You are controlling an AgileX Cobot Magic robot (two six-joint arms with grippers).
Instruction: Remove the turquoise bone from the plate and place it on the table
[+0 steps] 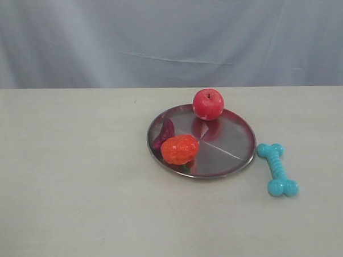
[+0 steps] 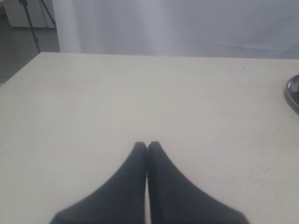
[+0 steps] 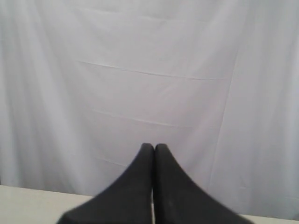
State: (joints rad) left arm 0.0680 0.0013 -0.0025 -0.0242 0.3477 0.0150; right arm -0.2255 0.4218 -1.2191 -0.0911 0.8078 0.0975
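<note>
The turquoise bone (image 1: 277, 169) lies flat on the pale table (image 1: 71, 184), just right of the silver plate (image 1: 231, 137) and apart from its rim. Neither arm shows in the exterior view. My left gripper (image 2: 147, 145) is shut with nothing between its black fingers, above bare tabletop; the plate's edge (image 2: 293, 93) peeks in at the side of the left wrist view. My right gripper (image 3: 154, 147) is also shut and empty, facing the white curtain.
On the plate sit a red apple (image 1: 208, 103) at the far rim, an orange knobbly fruit toy (image 1: 179, 149) and a dark purple piece (image 1: 164, 133) at the left. A white curtain (image 1: 167, 32) hangs behind the table. A tripod (image 2: 32, 21) stands beyond the table corner.
</note>
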